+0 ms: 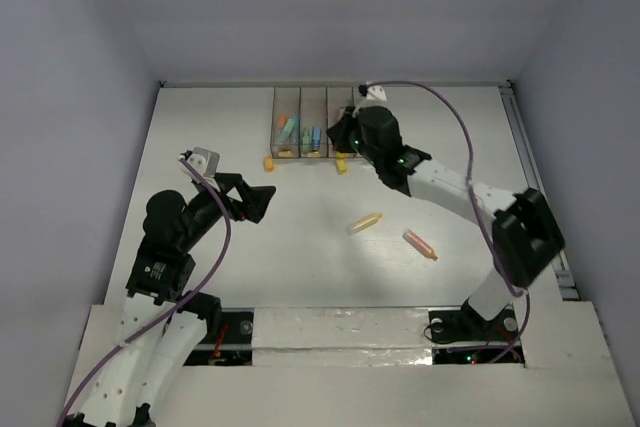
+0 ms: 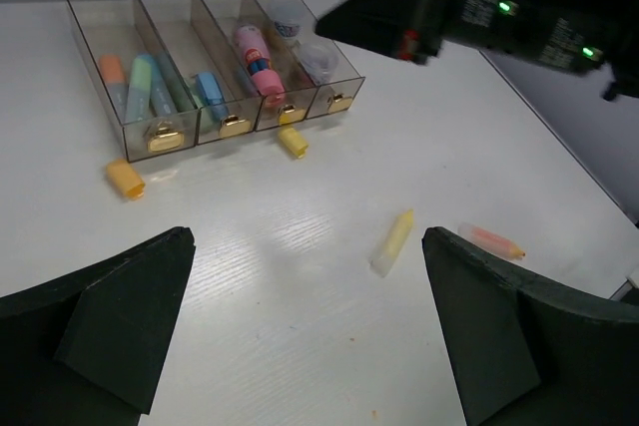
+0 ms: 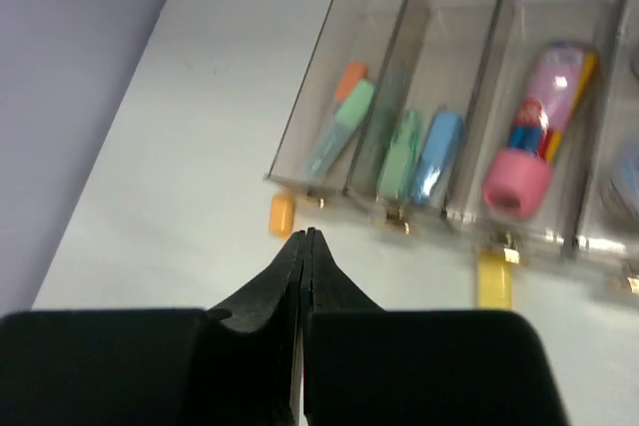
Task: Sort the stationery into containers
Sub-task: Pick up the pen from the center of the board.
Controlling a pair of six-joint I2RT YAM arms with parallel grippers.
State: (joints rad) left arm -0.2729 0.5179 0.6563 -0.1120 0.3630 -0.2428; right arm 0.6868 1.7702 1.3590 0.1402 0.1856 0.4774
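Hovering by the containers point(image 2: 88, 52), right hand point(image 3: 305, 236) pinched shut and empty, left hand point(image 2: 305, 236) wide, yellow marker point(image 2: 392, 243), orange marker point(image 2: 491, 239) loose nearby

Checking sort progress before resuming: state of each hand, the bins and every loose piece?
left hand: open, empty
right hand: shut, empty
row of four clear brownish bins: each holds pieces
pale yellow marker stick: loose on table
pink-orange marker stick: loose on table
short orange cap: on table, outside bins
short yellow cap: on table, outside bins
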